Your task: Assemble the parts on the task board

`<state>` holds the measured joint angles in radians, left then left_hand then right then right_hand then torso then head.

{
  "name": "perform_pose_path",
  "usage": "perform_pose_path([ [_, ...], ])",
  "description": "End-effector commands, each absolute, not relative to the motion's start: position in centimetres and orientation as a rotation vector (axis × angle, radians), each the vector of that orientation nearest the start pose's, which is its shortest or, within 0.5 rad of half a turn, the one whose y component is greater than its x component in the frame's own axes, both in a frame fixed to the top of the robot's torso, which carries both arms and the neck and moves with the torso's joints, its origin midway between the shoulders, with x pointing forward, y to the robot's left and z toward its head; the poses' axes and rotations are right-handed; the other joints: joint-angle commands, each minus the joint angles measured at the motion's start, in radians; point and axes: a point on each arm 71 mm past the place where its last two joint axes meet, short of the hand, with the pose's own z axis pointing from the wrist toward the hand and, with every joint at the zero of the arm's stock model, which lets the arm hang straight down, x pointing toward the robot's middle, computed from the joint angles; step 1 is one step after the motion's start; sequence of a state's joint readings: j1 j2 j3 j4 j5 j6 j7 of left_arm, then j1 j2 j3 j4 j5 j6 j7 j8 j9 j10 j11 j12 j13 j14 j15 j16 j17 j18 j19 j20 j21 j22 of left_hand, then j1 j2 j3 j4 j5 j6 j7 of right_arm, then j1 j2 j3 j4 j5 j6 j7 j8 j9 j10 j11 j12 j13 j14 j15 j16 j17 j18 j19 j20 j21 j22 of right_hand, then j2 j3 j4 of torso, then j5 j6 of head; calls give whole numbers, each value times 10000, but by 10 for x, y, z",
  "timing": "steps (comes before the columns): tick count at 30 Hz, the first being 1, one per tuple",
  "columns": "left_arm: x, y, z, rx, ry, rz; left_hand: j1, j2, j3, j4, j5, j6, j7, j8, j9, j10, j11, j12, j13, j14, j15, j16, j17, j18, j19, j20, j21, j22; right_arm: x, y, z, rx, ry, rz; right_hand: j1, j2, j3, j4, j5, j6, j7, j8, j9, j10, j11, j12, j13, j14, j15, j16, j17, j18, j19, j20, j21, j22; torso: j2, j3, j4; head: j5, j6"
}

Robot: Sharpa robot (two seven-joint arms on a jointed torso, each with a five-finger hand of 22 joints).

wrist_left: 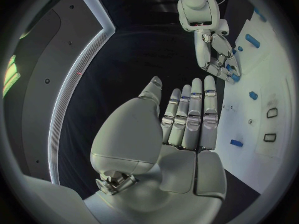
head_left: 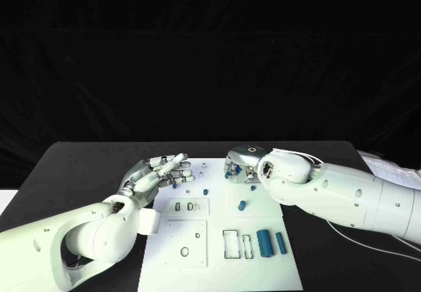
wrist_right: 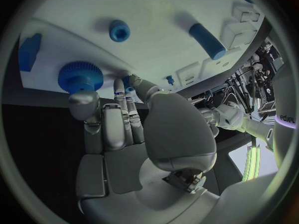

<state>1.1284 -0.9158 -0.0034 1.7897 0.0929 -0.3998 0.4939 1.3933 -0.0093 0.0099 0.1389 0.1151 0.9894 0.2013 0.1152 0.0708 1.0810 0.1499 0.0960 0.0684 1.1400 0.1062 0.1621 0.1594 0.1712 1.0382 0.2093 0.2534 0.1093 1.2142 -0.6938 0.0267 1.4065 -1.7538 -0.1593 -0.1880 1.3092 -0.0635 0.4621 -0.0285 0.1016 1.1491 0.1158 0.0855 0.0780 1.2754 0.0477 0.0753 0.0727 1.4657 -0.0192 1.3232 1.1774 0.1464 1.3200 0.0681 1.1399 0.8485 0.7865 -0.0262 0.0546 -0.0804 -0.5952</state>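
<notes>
On the task board (head_left: 263,267), two blue cylinders (head_left: 263,243) lie lengthwise front to back. The right hand (wrist_right: 118,119) touches a blue gear (wrist_right: 79,76) (grip unclear); the left hand (head_left: 162,173) hovers, fingers straight, holding nothing.

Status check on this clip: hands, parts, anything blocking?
Left hand open, fingers straight, over the task board left edge. Right hand at the far edge, fingers on a blue gear. Two blue cylinders lying loose near side. Nothing blocking.
</notes>
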Motion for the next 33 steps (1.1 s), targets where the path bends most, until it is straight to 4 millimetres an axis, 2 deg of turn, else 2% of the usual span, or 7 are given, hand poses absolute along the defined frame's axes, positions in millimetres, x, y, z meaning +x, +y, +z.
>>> perform_pose_path([
  [1,431,175,-170,-12084,13571,-17270,15,88,12,-72,28,-39,71,-66,-17,-20,63,-56,-8,-31,17,-53,25,113,-25,46,-33,-15,514,-154,-157,-3507,15245,4793,138,231,81,1,-32,158,-59,90,195,105,7,22,8,560,-103,60,9,-210,61,5,83,87,20,0,30,0,35],
  [8,433,178,-170,-12101,13530,-17178,30,97,12,-97,28,-46,72,-81,-19,-27,65,-75,-10,-35,20,-73,32,113,-26,49,-43,-23,516,-148,-153,-3054,14739,4866,147,226,120,-5,-82,194,-57,95,228,152,-4,-4,5,547,-115,75,7,-218,55,17,146,149,43,-9,33,26,77],
  [12,434,180,-171,-12106,13505,-17130,39,103,13,-113,29,-50,72,-89,-20,-31,67,-87,-11,-39,22,-86,36,113,-28,51,-50,-29,519,-143,-151,-2933,14577,4881,131,209,128,3,-126,194,-50,86,242,159,-1,-28,0,538,-116,75,-8,-220,47,26,172,170,58,2,12,57,88],
  [22,436,183,-169,-12072,13434,-17066,52,113,11,-141,28,-59,73,-107,-22,-41,71,-111,-13,-48,28,-114,44,112,-33,56,-64,-40,534,-123,-154,-2894,14503,4850,100,156,145,15,-165,148,-28,39,258,111,23,-95,-21,519,-99,71,-38,-221,19,46,216,202,97,0,45,49,81],
  [29,437,183,-167,-12029,13416,-17079,54,115,10,-147,28,-61,74,-111,-23,-42,72,-116,-13,-51,29,-120,45,112,-35,57,-67,-42,536,-110,-157,-3024,14686,4988,81,144,157,29,-184,116,-12,9,262,72,41,-120,-32,514,-82,81,-35,-218,0,55,227,204,156,-10,135,22,104],
  [33,438,184,-166,-12014,13406,-17071,54,115,10,-147,28,-61,74,-111,-23,-42,72,-116,-13,-51,29,-120,45,112,-35,57,-67,-42,537,-107,-158,-3027,14730,4979,74,142,168,36,-185,100,-2,-7,266,51,50,-129,-37,511,-74,87,-34,-220,-8,63,240,216,176,-23,169,3,163],
])
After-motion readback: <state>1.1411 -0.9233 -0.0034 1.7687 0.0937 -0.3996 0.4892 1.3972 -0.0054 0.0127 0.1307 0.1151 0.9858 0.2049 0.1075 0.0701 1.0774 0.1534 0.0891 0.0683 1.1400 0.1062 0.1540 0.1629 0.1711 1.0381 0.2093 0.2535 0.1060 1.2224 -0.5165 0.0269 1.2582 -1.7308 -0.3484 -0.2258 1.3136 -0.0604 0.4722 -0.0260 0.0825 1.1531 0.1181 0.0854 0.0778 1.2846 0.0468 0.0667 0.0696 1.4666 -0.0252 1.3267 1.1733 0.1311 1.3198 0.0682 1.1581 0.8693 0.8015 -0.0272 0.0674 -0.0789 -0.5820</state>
